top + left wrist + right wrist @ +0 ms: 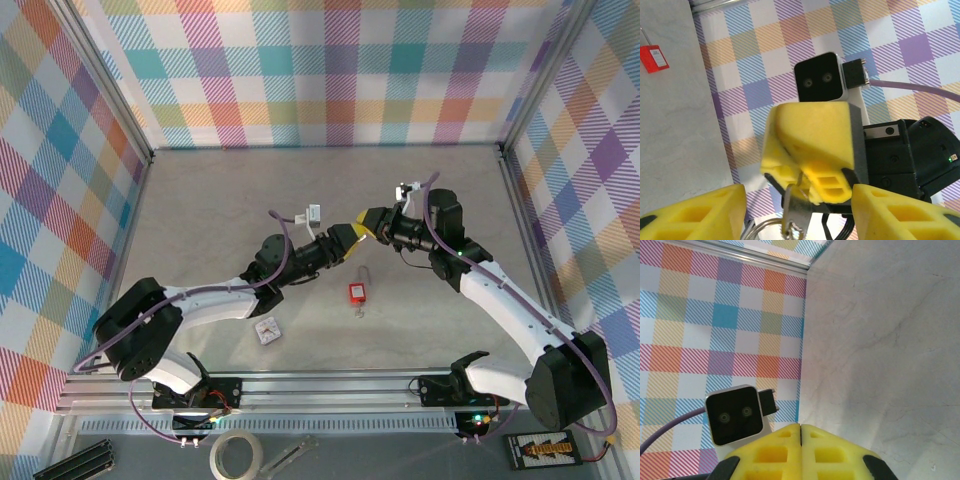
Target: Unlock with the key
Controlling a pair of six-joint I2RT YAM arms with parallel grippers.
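Two grippers hung nose to nose above the middle of the counter [250,190] in the overhead view, the left gripper [345,241] and the right gripper [372,222] almost touching at their yellow tips. Just to the near side of them the red padlock [357,293] lay flat on the counter, apart from both arms, with a small white card [267,331] further left.

From the left wrist, that gripper's own fingers stood spread wide on either side of the right gripper's tips. Those tips pinched a small metal key [796,212] with a wire ring [762,226] dangling off it. The padlock sat well away, at the upper left corner.

From the right wrist, the fingers were pressed tight together, with only a thin seam between them.

To my eye the key would be light, stiff and slick, liable to swivel between foam pads. It looked best gripped flat across the bow, with the blade left free for the padlock's keyhole.
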